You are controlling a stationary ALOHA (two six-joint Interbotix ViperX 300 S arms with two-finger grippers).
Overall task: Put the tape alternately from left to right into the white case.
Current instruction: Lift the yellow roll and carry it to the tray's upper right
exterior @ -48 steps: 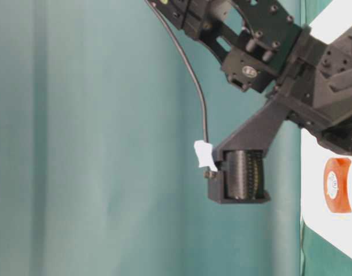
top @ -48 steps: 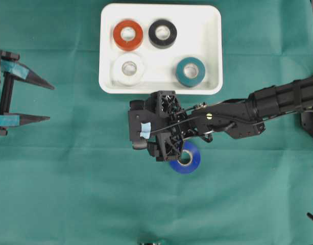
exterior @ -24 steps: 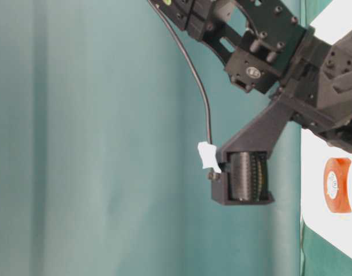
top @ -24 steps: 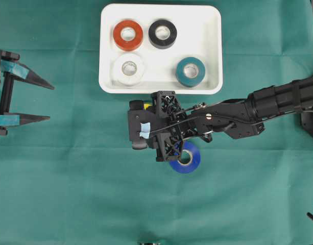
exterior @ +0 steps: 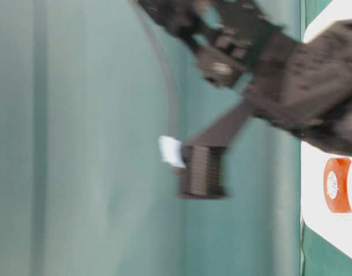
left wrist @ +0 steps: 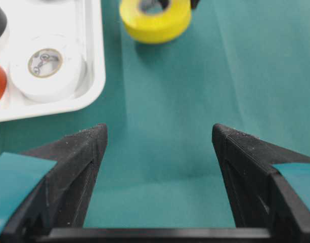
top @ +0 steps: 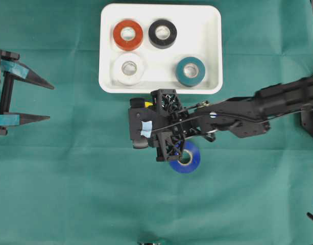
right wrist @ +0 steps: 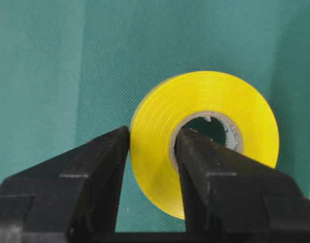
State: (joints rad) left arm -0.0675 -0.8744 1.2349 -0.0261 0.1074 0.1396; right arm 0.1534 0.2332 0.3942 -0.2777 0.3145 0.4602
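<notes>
My right gripper (right wrist: 153, 132) is shut on the wall of the yellow tape (right wrist: 220, 96), one finger outside the roll and one in its core. From overhead only a yellow sliver (top: 147, 105) shows under the right wrist, just below the white case (top: 160, 90). Red-orange tape (top: 127, 34), black tape (top: 162, 33), white tape (top: 128, 69) and teal tape (top: 190, 71) lie flat in the case. Blue tape (top: 189, 159) lies on the cloth under the right wrist's lower edge. My left gripper (top: 50, 103) stands open and empty at the far left.
Green cloth covers the table. The right arm (top: 279, 99) stretches in from the right edge, below the case. In the left wrist view the case's corner (left wrist: 96, 76) and the white roll (left wrist: 46, 63) sit ahead-left, the yellow roll (left wrist: 155, 17) straight ahead.
The right gripper has shut on the yellow roll. The right arm now blurs in the table-level view, its wrist raised slightly. The left arm has not moved.
</notes>
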